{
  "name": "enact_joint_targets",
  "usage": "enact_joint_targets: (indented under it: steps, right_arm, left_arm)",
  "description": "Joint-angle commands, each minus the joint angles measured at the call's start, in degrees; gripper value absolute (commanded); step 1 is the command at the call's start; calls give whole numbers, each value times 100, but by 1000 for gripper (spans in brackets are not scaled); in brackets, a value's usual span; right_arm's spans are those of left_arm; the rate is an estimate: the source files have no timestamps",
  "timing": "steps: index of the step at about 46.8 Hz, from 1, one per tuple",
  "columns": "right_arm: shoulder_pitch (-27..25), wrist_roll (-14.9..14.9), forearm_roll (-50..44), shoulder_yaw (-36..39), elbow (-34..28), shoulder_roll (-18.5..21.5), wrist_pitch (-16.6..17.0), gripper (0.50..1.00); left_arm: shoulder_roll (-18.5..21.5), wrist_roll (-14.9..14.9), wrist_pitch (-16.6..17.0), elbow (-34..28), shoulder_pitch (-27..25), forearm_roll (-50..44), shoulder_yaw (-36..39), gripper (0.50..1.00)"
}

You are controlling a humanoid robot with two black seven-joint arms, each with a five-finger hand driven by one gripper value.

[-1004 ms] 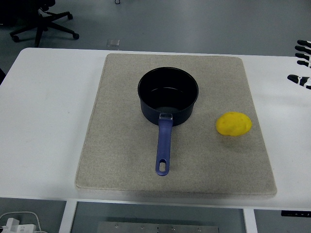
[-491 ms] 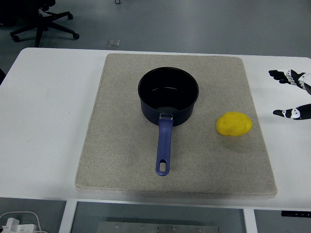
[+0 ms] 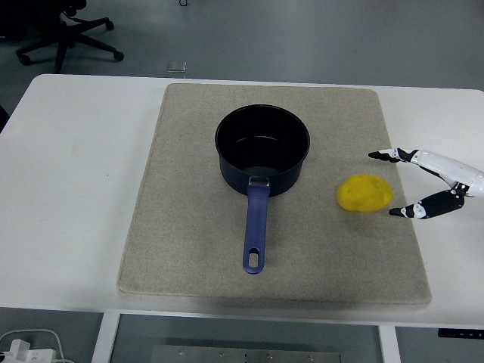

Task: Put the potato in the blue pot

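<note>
A yellow potato (image 3: pixel 364 193) lies on the right part of the beige mat (image 3: pixel 189 249). The blue pot (image 3: pixel 262 147) stands in the middle of the mat, empty, its blue handle (image 3: pixel 255 231) pointing toward the near edge. My right hand (image 3: pixel 393 184) reaches in from the right edge, open, its fingers (image 3: pixel 389 155) spread just right of the potato and apart from it. One fingertip is above the potato's right end, another (image 3: pixel 401 212) below it. The left arm does not show.
The mat lies on a white table (image 3: pixel 68 189). An office chair (image 3: pixel 64 34) stands on the floor beyond the far left corner. A white cable (image 3: pixel 30 344) lies below the near edge at the left.
My right hand has come in from the right edge, moving left and nearer toward the potato, with the fingers spread wide. Potato and pot have not moved.
</note>
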Motion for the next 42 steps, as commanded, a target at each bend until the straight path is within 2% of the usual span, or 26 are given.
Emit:
enact_joint_targets:
  steps: [1, 10, 30, 42]
  right_arm:
    - [59, -44, -8, 0, -96, 45, -1, 934]
    - [129, -79, -139, -97, -237, 361, -36, 934]
    - [129, -149, -394, -123, -526, 792, -124, 932]
    - [112, -88, -570, -202, -650, 854, -282, 930]
  left_arm:
    - [0, 0, 0, 0, 7, 0, 0, 994]
    - [0, 0, 0, 0, -2, 0, 0, 994]
    - [0, 0, 0, 0, 7, 0, 0, 994]
    - [0, 0, 0, 0, -2, 0, 0, 994]
